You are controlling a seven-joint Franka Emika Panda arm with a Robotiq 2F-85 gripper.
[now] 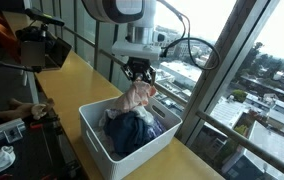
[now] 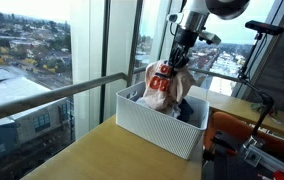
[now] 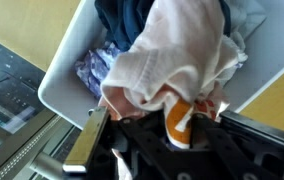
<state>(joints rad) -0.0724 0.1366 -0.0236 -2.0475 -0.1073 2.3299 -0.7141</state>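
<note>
The claw (image 1: 140,73) is clamped shut on the bunched top of a soft cream-and-peach cloth garment with an orange printed patch (image 1: 137,96). The garment hangs from the claw straight over a white rectangular plastic bin (image 1: 95,135), which stands on the wooden bench (image 2: 100,157) close to its window-side edge. In both exterior views the lower folds of the cream-and-peach cloth garment reach down to the heap inside the bin, where a crumpled dark blue garment (image 1: 132,130) fills most of the space. The wrist view adds a pale floral fabric (image 3: 94,68) pressed against one wall. The step in hand looks like the carrying of this one piece at the bin's mouth, gripped and partly raised, with its hem down at the pile. It is on its way in. The next move calls for lowering the loose cloth into the bin and letting it go. The arm (image 2: 197,20) comes down from above, its wrist pointing nearly straight down and the fingers aimed at the middle of the bin, slightly toward the window-side wall.
</note>
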